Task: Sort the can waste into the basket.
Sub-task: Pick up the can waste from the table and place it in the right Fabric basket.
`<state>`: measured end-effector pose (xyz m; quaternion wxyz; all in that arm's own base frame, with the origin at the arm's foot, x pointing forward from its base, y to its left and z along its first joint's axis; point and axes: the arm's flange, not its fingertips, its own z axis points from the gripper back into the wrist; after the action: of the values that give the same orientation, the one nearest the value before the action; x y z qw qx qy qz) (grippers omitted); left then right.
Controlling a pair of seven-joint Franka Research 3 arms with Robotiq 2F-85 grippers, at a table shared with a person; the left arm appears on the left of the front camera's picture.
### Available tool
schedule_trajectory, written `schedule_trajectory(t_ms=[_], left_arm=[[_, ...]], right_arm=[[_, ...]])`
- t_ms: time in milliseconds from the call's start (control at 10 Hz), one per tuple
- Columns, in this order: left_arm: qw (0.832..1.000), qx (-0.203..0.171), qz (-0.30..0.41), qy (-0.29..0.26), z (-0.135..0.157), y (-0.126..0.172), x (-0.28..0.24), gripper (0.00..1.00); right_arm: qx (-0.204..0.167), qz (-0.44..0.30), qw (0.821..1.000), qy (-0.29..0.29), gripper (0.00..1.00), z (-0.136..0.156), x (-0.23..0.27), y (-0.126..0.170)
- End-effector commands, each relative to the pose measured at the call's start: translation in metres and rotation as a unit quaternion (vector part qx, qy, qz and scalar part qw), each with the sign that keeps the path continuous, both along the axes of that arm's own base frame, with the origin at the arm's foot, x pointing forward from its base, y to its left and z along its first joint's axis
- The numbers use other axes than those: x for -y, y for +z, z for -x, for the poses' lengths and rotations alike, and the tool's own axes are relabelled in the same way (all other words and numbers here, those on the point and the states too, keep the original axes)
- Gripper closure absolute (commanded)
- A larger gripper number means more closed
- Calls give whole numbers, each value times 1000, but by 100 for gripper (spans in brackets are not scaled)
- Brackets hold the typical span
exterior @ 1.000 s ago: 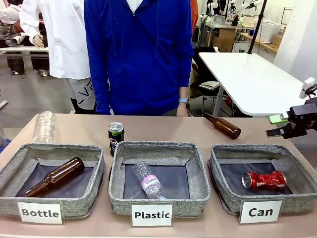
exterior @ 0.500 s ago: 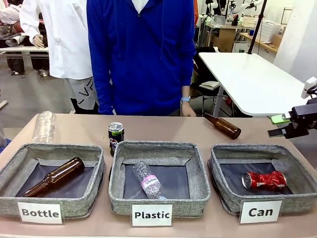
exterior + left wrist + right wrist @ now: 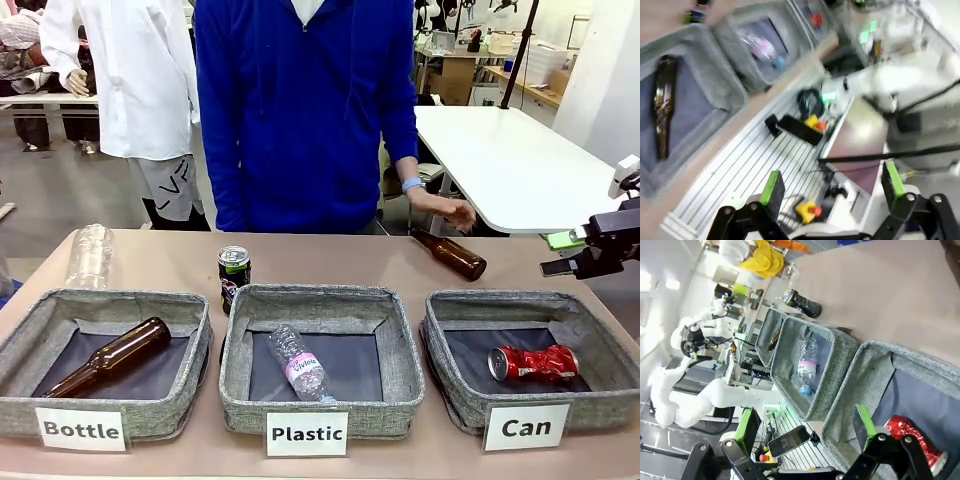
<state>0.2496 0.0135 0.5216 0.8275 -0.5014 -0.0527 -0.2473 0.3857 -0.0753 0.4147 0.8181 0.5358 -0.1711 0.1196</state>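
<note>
Three grey fabric baskets stand in a row along the near edge of the table (image 3: pixel 330 258). The "Can" basket (image 3: pixel 452 395) sits at the near right corner. The crushed red can (image 3: pixel 534 362) lies on its side on the dark lining, toward the basket's right wall. The "Plastic" basket (image 3: pixel 380 405) in the middle holds a clear plastic bottle (image 3: pixel 298 365). The "Bottle" basket (image 3: pixel 150 415) at the near left corner holds a brown glass bottle (image 3: pixel 110 355) lying slantwise.

The dark can with the green band (image 3: pixel 233 272) stands upright on the table, just beside the "Plastic" basket's far left corner. The right gripper (image 3: pixel 553 254) hangs above the table's right edge, beyond the "Can" basket's far right corner, with its green-padded fingers spread wide. The left gripper (image 3: pixel 832 182), seen from its wrist, is also spread wide, over a ribbed metal surface.

Toward the far edge, a second clear bottle (image 3: pixel 90 255) lies at the left and a second brown bottle (image 3: pixel 452 254) lies at the right. The person's hand (image 3: pixel 455 210) is just above that second brown bottle.
</note>
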Motion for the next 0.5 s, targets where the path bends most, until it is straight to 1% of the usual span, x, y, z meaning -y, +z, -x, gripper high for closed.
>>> schedule_trajectory(t_ms=[0,100,200,300,400], left_arm=[[995,49,-71,-51,-67,-14,41,0],[993,83,-72,-38,-83,-30,58,0],[981,183,-64,30,-104,-48,64,0],[948,292,-78,98,-117,-60,63,0],[916,368,-71,144,-124,-69,61,0]], right_arm=[[8,-1,1000,7,0,1,2,2],[8,-1,1000,7,0,1,2,2],[8,-1,1000,7,0,1,2,2],[8,-1,1000,7,0,1,2,2],[8,-1,1000,7,0,1,2,2]])
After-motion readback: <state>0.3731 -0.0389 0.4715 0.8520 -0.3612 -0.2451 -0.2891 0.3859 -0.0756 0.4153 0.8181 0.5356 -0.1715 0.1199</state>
